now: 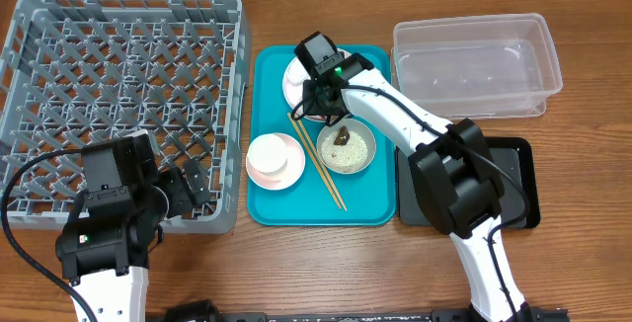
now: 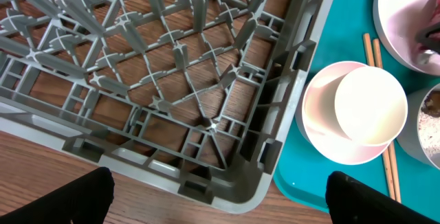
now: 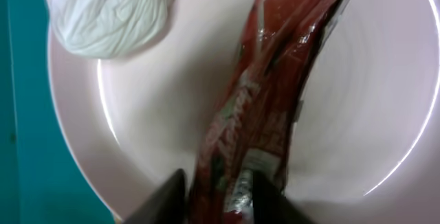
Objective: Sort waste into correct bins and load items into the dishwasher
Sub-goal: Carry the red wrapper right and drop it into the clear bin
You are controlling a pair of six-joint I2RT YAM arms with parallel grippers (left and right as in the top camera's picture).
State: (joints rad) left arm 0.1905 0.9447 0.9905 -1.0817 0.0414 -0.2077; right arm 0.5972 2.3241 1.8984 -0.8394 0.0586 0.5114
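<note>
Your right pincer is closed down narrow on the near end of the red wrapper, one finger on each side of the foil. The wrapper lies lengthways across the white plate. Whether it has left the plate's surface, you cannot tell.

Look at what crowds it. The crumpled tissue sits on the same plate, near the wrapper but apart from it. The plate is at the far end of the teal tray. Just beside it stands the grey-green bowl with rice and a brown lump. The chopsticks run slantwise between that bowl and the pink bowl, which has the white cup in it. The clear tub and black tray lie to the tray's right.

Your right arm crosses the black tray and the far right part of the teal tray, wrist pointing down at the plate. Your left pincer hangs spread wide with nothing in it, above the near corner of the dish rack.
</note>
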